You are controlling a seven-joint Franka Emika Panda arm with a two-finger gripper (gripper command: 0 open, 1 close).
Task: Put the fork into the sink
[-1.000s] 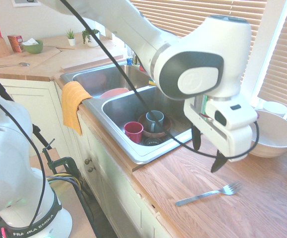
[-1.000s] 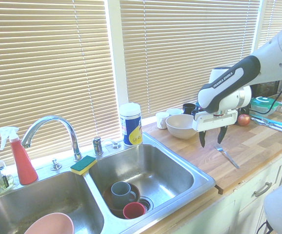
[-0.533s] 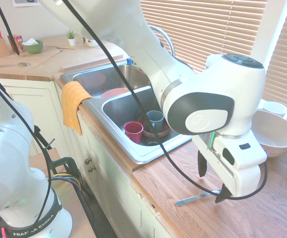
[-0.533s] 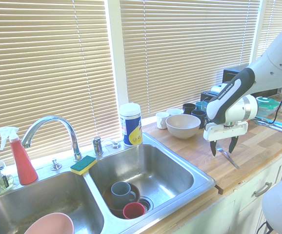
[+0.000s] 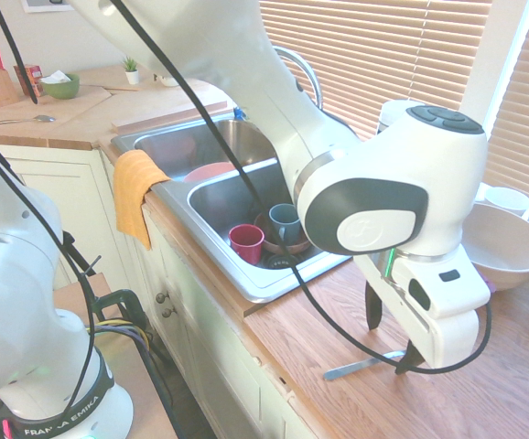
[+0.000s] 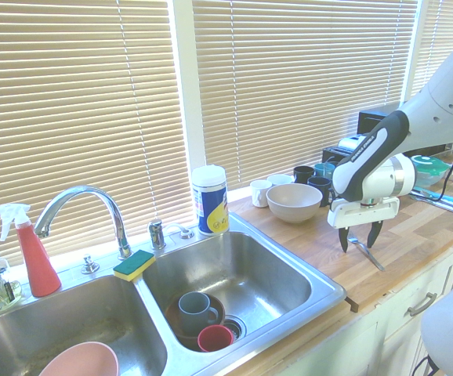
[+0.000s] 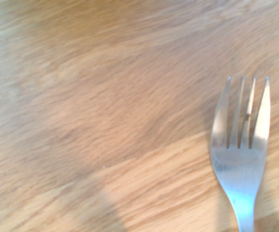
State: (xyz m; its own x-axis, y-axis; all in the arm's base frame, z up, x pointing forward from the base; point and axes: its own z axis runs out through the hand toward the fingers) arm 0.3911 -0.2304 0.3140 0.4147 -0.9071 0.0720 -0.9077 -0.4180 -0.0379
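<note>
Pincer [image 5: 391,338] wide open and empty, poised over fork [image 5: 363,366] on wooden desk [image 6: 414,235].
Fork lies flat well below the fingers, not between them, handle pointing toward the desk's front edge; long axis runs across the jaw gap. Sink [image 6: 320,288] sits beside, well apart.

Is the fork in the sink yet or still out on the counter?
Out. The fork lies flat on the wooden counter, with the sink apart from it.
</note>
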